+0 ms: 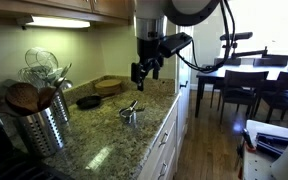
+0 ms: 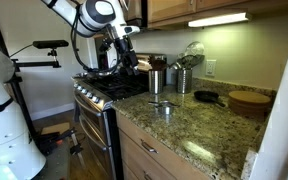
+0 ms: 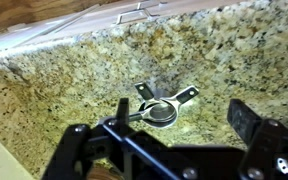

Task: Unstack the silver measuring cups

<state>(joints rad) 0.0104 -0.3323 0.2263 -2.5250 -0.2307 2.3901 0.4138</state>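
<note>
- The gripper [image 1: 141, 74] is hanging in the air over the counter [image 1: 104, 150].
- Its two fingers [image 3: 246, 120] are standing wide apart, and nothing is sitting between them.
- The silver measuring cups [image 3: 162, 108] are resting on the speckled stone counter, below the fingers and not touching them.
- In the wrist view the cups are showing in the gap between the two fingers, a bit past the tips.
- The cups are sitting one inside another, and their thin flat handles [image 3: 187, 95] are sticking out in different ways like a fan.
- In an exterior view the cups [image 1: 130, 112] are lying lower than the fingers, nearly straight under them.
- A black pan [image 1: 88, 101] is sitting on the counter off to one side of the fingers, farther from them than the cups are.
- A big steel utensil canister [image 1: 39, 125] full of spoons and whisks is standing well apart from the fingers.
- In an exterior view the gripper [image 2: 130, 62] is hanging above the counter, and the cups [image 2: 162, 103] are lying on the counter down and to the side of the fingers.
</note>
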